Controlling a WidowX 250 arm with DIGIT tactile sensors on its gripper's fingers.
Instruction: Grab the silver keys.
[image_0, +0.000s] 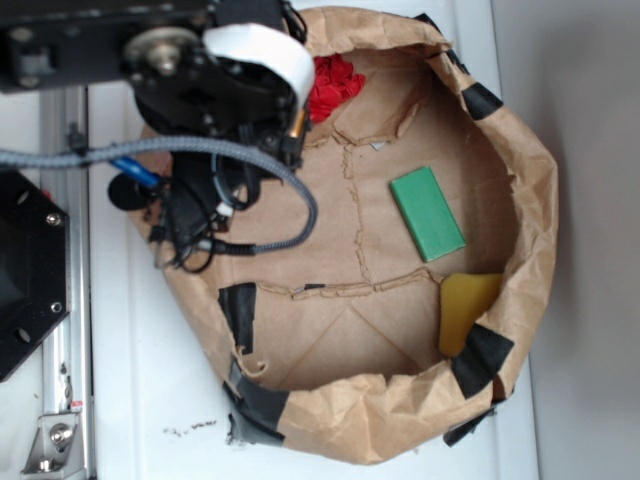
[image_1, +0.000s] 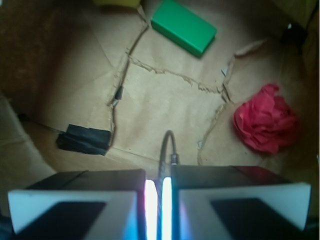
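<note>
One green block (image_0: 427, 213) (image_1: 184, 26), lying flat on the floor of a brown paper basin (image_0: 535, 200), right of centre in the exterior view. One crumpled red wad (image_0: 333, 85) (image_1: 265, 119) against the far wall, just beside the robot arm (image_0: 200, 70). One yellow piece (image_0: 465, 310) leaning at the wall near the green block, apart from it. Black tape patches (image_0: 483, 100) around the rim, at least five counted, plus one on the floor (image_1: 84, 139) in the wrist view. Torn seams across the paper floor between all of these. White table (image_0: 150, 390) under the basin.

Gripper (image_1: 159, 184) closed to a narrow bright slit, well above the paper floor. Pinched in that slit, a thin grey loop, apparently the ring of the silver keys (image_1: 169, 145); only this one loop showing, the rest of the bunch hidden behind the pads, so no count of keys possible. In the exterior view, gripper and keys masked by the arm and its cables over the basin's left side.
</note>
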